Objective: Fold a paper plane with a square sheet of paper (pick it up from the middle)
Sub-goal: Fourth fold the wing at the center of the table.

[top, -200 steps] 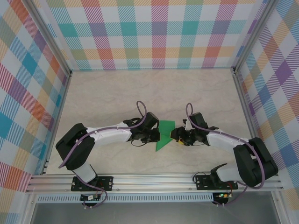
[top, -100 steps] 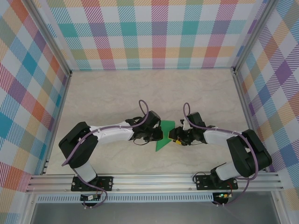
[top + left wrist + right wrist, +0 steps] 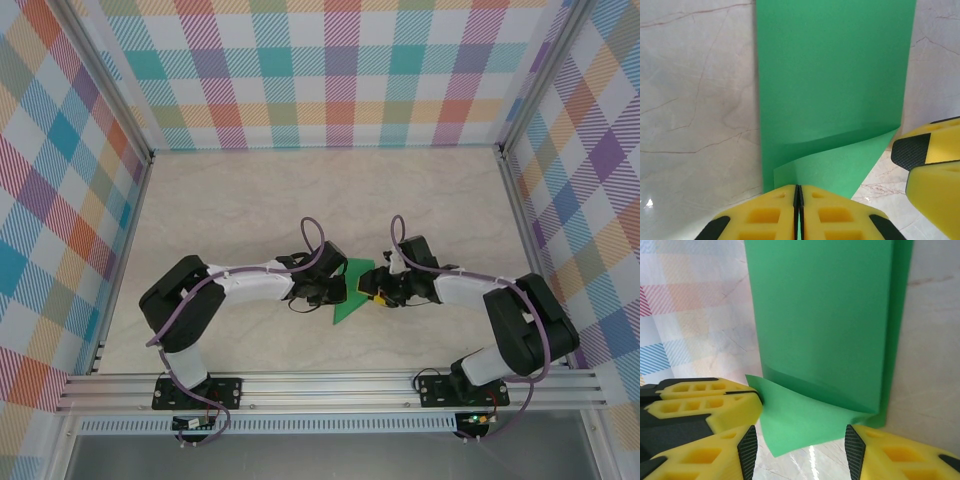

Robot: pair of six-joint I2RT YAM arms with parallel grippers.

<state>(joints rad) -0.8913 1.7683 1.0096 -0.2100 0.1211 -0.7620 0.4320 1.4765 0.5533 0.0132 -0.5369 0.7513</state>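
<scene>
**Item:** thin matte bright green paper sheet (image 3: 350, 297), partly folded. It lies on the pale marbled surface (image 3: 230, 210), midway between the two arms. One layer curls up off the flat part.

**Left claw** (image 3: 798, 194): yellow fingers (image 3: 765, 212) pressed together, pinching the near edge of the raised flap.

**Right claw** (image 3: 800, 442): parted to a moderate width. A loose corner of the sheet lies between its tips, unclamped.

**Position:** in the top view, the two claws sit just beside each other, one on either side of the sheet.
</scene>
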